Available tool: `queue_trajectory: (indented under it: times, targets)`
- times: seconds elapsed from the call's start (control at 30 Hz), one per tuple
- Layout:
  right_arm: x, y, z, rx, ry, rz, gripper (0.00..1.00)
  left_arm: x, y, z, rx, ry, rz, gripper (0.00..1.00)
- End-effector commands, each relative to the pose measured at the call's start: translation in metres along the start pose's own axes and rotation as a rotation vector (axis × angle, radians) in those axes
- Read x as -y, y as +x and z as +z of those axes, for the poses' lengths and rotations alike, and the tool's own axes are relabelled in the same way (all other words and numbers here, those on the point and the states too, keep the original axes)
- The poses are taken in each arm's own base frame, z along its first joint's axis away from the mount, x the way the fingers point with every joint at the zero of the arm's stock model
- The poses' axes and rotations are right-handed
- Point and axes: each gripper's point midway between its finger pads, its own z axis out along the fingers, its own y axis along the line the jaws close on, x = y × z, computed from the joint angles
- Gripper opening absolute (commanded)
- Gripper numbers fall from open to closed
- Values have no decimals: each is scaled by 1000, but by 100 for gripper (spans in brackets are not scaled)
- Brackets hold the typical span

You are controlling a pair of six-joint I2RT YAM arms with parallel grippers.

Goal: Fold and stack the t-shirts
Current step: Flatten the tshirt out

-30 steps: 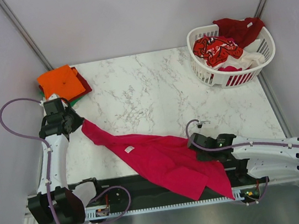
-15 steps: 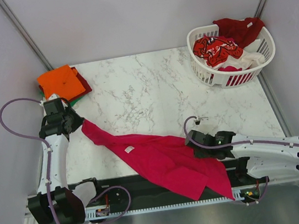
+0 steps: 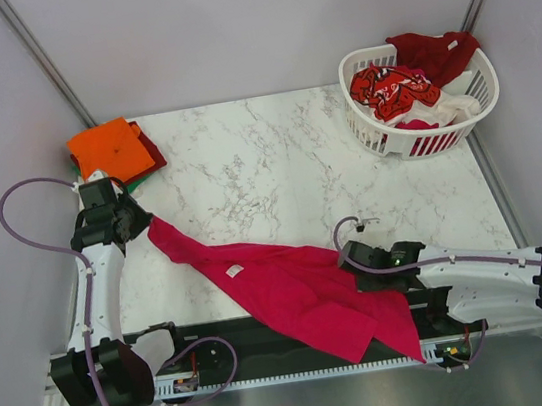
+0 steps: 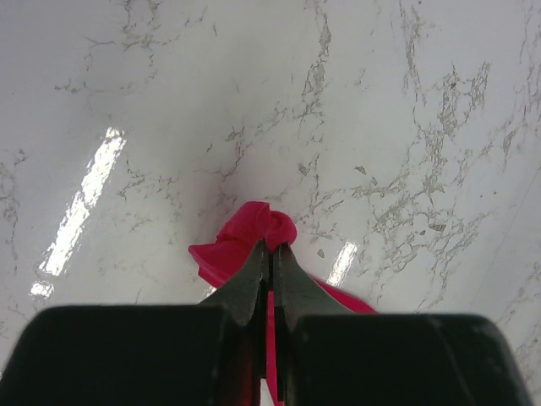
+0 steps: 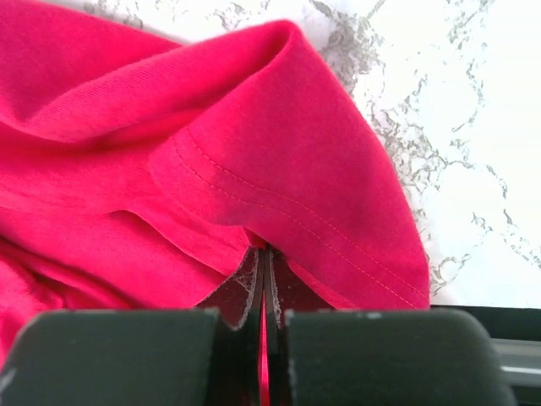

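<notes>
- The left tool (image 4: pixel 270 247) is clamped shut on a bunched corner of the magenta-red t-shirt (image 3: pixel 293 286), at the left side of the worktop (image 3: pixel 274 152).
- The right tool (image 5: pixel 264 247) is also closed on this shirt. Its jaws pinch a stitched hem at the garment's right edge, close to the near edge of the worktop.
- Between the two tools the shirt runs as a diagonal band from the left towards the near right. It is narrow and twisted at the left end, and wider and creased towards the right.
- The shirt's near part hangs over the worktop's edge, in front of the arm bases.
- The step in hand appears to be spreading this shirt out before folding, as no fold shows in it yet.
- The next move likely calls for both tools to draw apart and carry the cloth farther onto the worktop so that it lies flat.
- The left grip holds a knot of cloth rather than a clean corner, so it may need re-gripping.
- The folded stack (image 3: pixel 112 150) sits at the far left corner with an orange shirt on top, and is the likely destination.
- The white basket (image 3: pixel 414 142) at the far right holds more shirts, so much of the task remains.
</notes>
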Motion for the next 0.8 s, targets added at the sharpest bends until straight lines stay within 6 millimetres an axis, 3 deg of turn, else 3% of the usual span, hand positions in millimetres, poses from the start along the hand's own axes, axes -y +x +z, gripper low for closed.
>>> queue_trajectory:
  times: [0.0, 0.07, 0.13, 0.17, 0.2, 0.27, 0.3, 0.33, 0.37, 0.4, 0.43, 0.47, 0.53, 0.6, 0.63, 0.67, 0.73, 0.77]
  targets:
    - [-11, -8, -5, 32, -51, 29, 0, 5, -6, -3, 27, 34, 43, 2]
    - [-18, -21, -13, 72, -69, 25, 0, 6, -15, -12, 77, 39, 46, 2]
    - [-38, -51, -38, 149, -125, -1, 0, 15, -19, -21, 111, 63, 70, 2]
    - [-43, -70, -51, 209, -135, -9, 0, 22, -27, -36, 158, 91, 83, 2]
    - [-57, -99, -83, 267, -161, -14, 0, 29, -30, -44, 179, 117, 94, 2]
    - [-59, -137, -121, 365, -132, -53, 0, 46, -48, -76, 264, 199, 103, 2]
    - [-63, -172, -166, 459, -141, -48, 0, 52, -54, -89, 293, 227, 112, 2]
    - [-63, -188, -188, 504, -149, -42, 0, 60, -58, -104, 317, 269, 119, 2]
    - [-66, -202, -208, 541, -170, -35, 0, 71, -73, -130, 377, 315, 130, 2]
    - [-70, -223, -249, 604, -239, 9, 0, 78, -80, -157, 438, 361, 148, 2]
    - [-69, -233, -269, 635, -267, 5, 0, 87, -84, -177, 472, 414, 168, 2]
    - [-69, -246, -303, 683, -341, 45, 0, 97, -96, -212, 553, 465, 194, 2]
    - [-73, -253, -336, 717, -457, 40, 0, 108, -100, -263, 659, 555, 248, 2]
    - [-72, -258, -379, 805, -612, 12, 0, 113, -108, -326, 812, 610, 292, 2]
    - [-75, -253, -392, 817, -690, -17, 0, 112, -111, -346, 862, 613, 294, 2]
    - [-61, -250, -407, 865, -737, -19, 0, 114, -115, -380, 941, 636, 312, 2]
    - [-56, -248, -434, 923, -857, -6, 0, 109, -118, -412, 1025, 637, 305, 2]
    - [-43, -246, -452, 980, -921, 24, 0, 104, -119, -437, 1092, 632, 279, 2]
